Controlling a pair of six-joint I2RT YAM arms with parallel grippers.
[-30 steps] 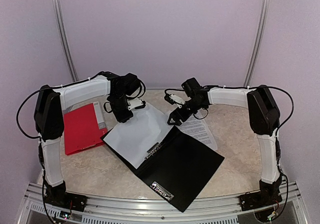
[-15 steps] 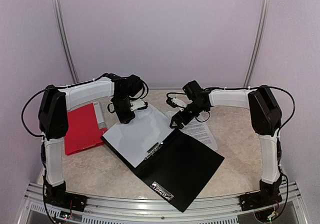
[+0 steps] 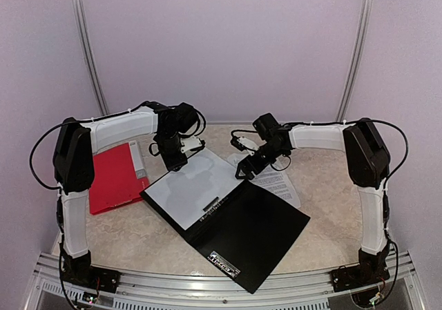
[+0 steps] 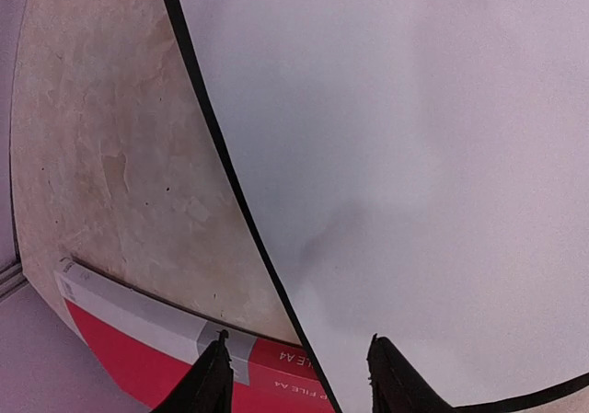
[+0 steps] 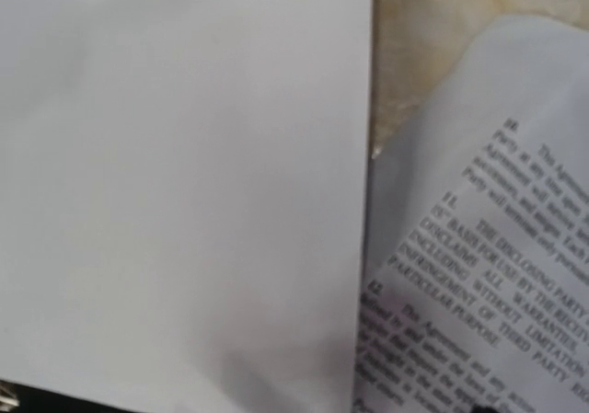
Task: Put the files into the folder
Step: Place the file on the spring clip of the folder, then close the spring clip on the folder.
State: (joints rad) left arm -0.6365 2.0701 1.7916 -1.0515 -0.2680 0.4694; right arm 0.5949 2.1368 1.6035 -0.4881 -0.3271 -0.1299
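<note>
The black folder (image 3: 262,230) lies open on the table. A blank white sheet (image 3: 186,189) lies flat on its left half, and its black edge (image 4: 221,146) borders that sheet (image 4: 414,155). My left gripper (image 3: 178,163) hovers at the sheet's far left corner, open (image 4: 296,376), with nothing between its fingers. A printed sheet (image 3: 282,184) lies on the table to the right of the folder. My right gripper (image 3: 243,172) hangs open just above where the blank sheet (image 5: 184,155) meets the printed sheet (image 5: 488,266). Its fingers are outside the right wrist view.
A red folder (image 3: 110,179) with a grey spine lies left of the black one, and its label end (image 4: 138,372) is under my left fingers. The marble tabletop (image 3: 124,234) is bare in front of it. A metal rail runs along the near edge.
My left gripper has opened and let go of the blank sheet. The sheet's raised far corner has dropped flat onto the folder's left half. The right arm has barely moved.
</note>
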